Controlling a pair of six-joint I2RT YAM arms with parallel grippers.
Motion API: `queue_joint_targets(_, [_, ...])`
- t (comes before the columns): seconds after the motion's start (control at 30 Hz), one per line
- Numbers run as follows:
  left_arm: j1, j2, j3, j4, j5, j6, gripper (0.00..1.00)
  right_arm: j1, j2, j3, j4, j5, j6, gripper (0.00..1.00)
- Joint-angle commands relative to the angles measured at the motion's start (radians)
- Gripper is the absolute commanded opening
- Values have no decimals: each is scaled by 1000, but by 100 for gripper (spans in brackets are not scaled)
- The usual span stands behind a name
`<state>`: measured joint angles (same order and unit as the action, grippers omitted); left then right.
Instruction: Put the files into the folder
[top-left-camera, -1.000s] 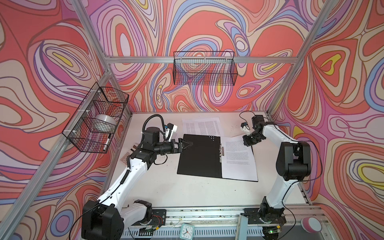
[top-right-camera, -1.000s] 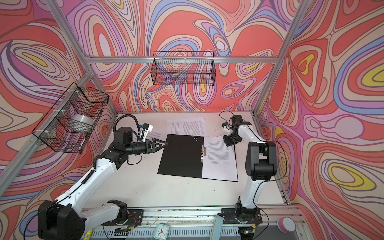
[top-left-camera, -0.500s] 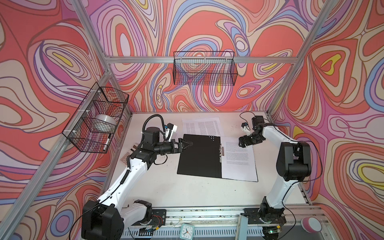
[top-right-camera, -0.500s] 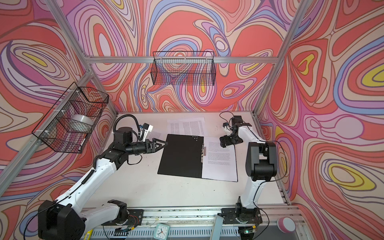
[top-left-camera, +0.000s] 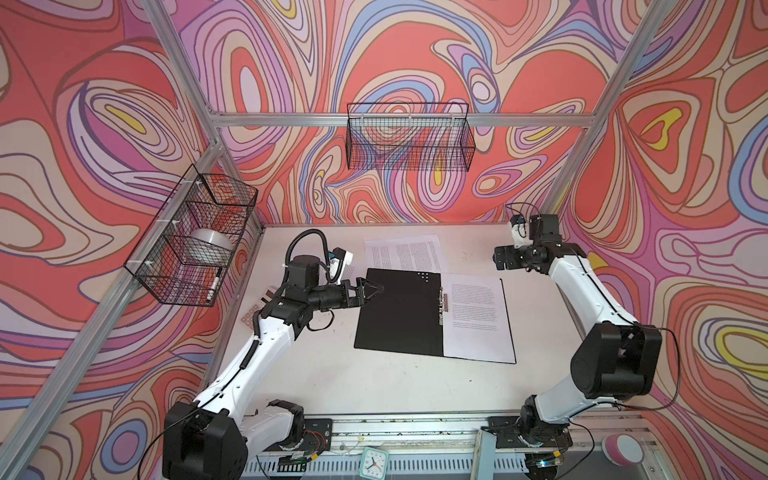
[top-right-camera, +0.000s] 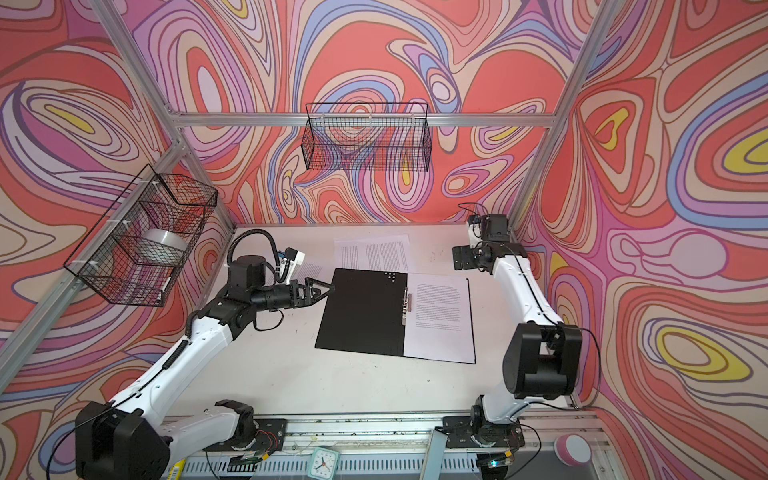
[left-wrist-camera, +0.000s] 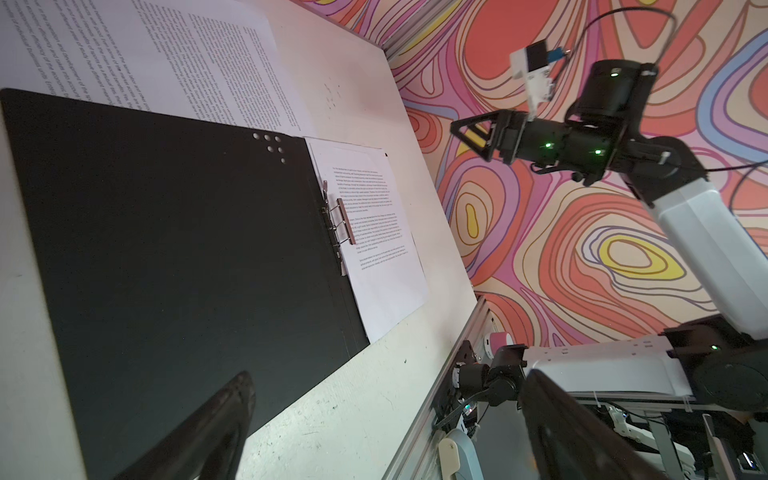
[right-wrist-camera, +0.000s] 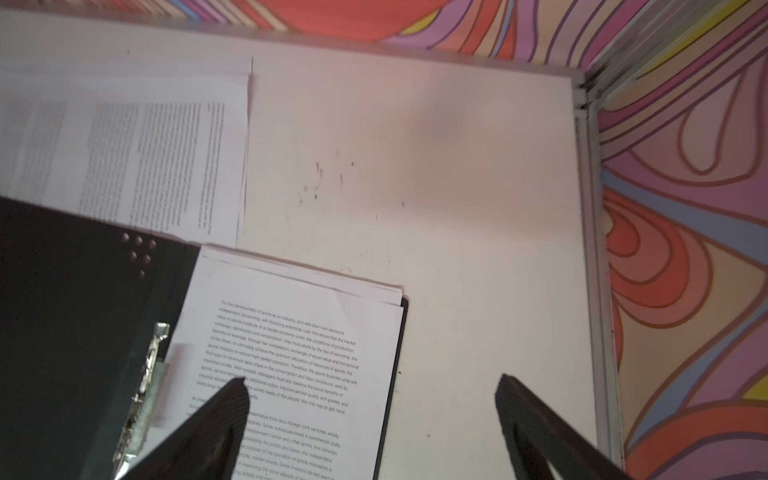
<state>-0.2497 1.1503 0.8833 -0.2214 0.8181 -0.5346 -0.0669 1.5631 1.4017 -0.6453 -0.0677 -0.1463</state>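
Change noted: a second ago the jaws of the right arm (top-left-camera: 582, 291) were pinched together, low over the far right corner of the white printed sheets (top-left-camera: 478, 320) that lie in the right half of the open folder, black inside with a metal spine clip (top-left-camera: 395, 316). Now those jaws stand wide apart and empty, lifted clear and drawn back toward the far right corner of the pale bench (top-left-camera: 374, 386). The sheets have not shifted since. They lie flat against the clip (left-wrist-camera: 343, 224), and the right wrist view shows several layered edges poking just past the folder's far edge. I read this as a delivery finished and let go. Whether the clip bar sits over the paper or beside it, I cannot tell. The left arm (top-left-camera: 266, 332) has held its place throughout, jaws spread and gripping nothing, poised at the folder's far left corner. The folder itself lies mid-bench, unmoved and fully open. The job is not done: a second pile of white text-printed pages (top-left-camera: 403, 253) waits along the far edge of the bench, its near edge tucked under the folder's left cover, and another printed page (top-right-camera: 309, 268) shows beneath the left wrist. Likely next step is fetching that far pile. The overhanging edges may want squaring before the cover closes.
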Motion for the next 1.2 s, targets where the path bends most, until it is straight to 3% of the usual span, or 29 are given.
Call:
queue_joint_targets(0.0, [-2, -29, 33, -67, -76, 44, 100, -2, -88, 27, 85, 7, 149, 98])
queue_joint_targets(0.2, [3, -60, 42, -134, -225, 90, 100, -3, -164, -32, 184, 35, 347, 98])
queue_joint_targets(0.3, [5, -95, 44, -184, -348, 101, 100, -5, -155, -18, 183, -101, 359, 98])
queue_joint_targets(0.47, [56, -188, -8, -250, -478, 38, 100, -5, -182, -19, 195, -123, 501, 98])
queue_joint_targets(0.6, [114, -191, -14, -309, -559, -4, 100, -4, -156, 11, 114, -181, 510, 89])
queue_joint_targets(0.77, [185, -9, 28, -304, -506, -40, 100, 32, -184, -104, 151, -262, 545, 87])
queue_joint_targets(0.9, [202, 185, 109, -239, -461, -68, 100, 126, -216, -196, 175, -204, 553, 89])
queue_joint_targets(1.17, [262, 611, 447, -239, -513, -15, 97, 291, -203, -332, 212, -214, 581, 89])
